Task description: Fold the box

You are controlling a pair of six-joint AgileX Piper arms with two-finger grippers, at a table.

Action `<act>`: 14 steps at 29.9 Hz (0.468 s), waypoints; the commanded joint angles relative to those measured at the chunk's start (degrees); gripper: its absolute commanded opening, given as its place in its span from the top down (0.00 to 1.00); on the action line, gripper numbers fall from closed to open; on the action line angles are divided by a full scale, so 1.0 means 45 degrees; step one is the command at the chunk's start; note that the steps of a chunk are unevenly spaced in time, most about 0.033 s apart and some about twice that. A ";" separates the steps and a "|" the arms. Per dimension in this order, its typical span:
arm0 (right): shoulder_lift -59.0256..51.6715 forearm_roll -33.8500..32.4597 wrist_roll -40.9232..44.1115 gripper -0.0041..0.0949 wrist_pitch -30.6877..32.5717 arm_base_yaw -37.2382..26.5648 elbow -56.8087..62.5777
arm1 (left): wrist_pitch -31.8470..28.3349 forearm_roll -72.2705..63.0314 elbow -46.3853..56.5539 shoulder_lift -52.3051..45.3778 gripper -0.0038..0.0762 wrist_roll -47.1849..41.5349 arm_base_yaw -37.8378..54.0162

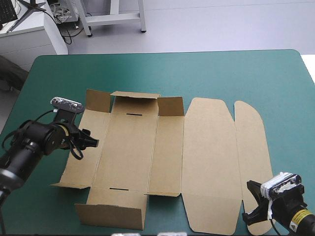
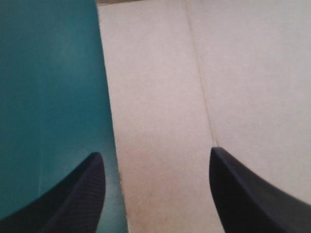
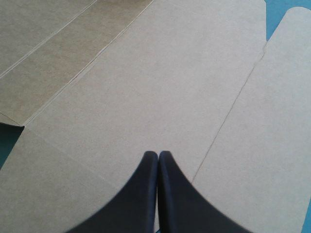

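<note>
In the high view the box (image 1: 133,147) lay opened out as a cut brown sheet on the middle of the tabletop (image 1: 221,73). Most of its panels were flat. The end flap (image 1: 110,215) at the box's near edge stood raised as a low wall, and the three flaps (image 1: 135,97) along its far edge were tipped up. The broad lid panel (image 1: 206,162) with its rounded far corners and the narrow rounded flap (image 1: 251,147) beyond it formed the box's right side, both lying flat. A wide band of teal-green cover lay bare past the box's far edge, with narrower strips off its left and right edges. The left arm (image 1: 34,142) reached in at the box's left edge, its jaws over the left side panel. The right arm (image 1: 295,211) sat at the box's near right corner, its jaws at the near end of the narrow flap. In the left wrist view the left jaws stood spread apart, one over the cover (image 2: 48,87) and one over the box (image 2: 160,121), with the box's left edge running between them. In the right wrist view the right jaws were pressed together into one point above the flat box (image 3: 146,87), with a crease line just beside their tip. Slivers of cover showed past the sheet's rounded end.
</note>
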 commanded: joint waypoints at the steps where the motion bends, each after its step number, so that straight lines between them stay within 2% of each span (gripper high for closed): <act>1: 0.0105 -0.0046 -0.0076 0.98 -0.0887 -0.0040 -0.0298 | -0.0285 -0.0320 -0.0676 0.0740 0.40 0.0070 0.1307; 3: 0.0105 -0.0046 -0.0076 0.98 -0.0887 -0.0040 -0.0298 | -0.0367 -0.1263 -0.0676 0.1126 0.40 0.0940 0.2391; 7: 0.0105 -0.0046 -0.0076 0.98 -0.0887 -0.0040 -0.0298 | -0.0349 -0.4142 -0.0676 0.1709 0.40 0.3878 0.4319; 11: 0.0105 -0.0018 -0.0076 0.98 -0.0887 -0.0040 -0.0298 | 0.0285 -0.6921 -0.0676 0.2283 0.40 0.7281 0.6232; 14: 0.0105 -0.0018 -0.0076 0.98 -0.0905 -0.0040 -0.0298 | 0.0857 -0.8256 -0.0676 0.2782 0.40 0.8689 0.7355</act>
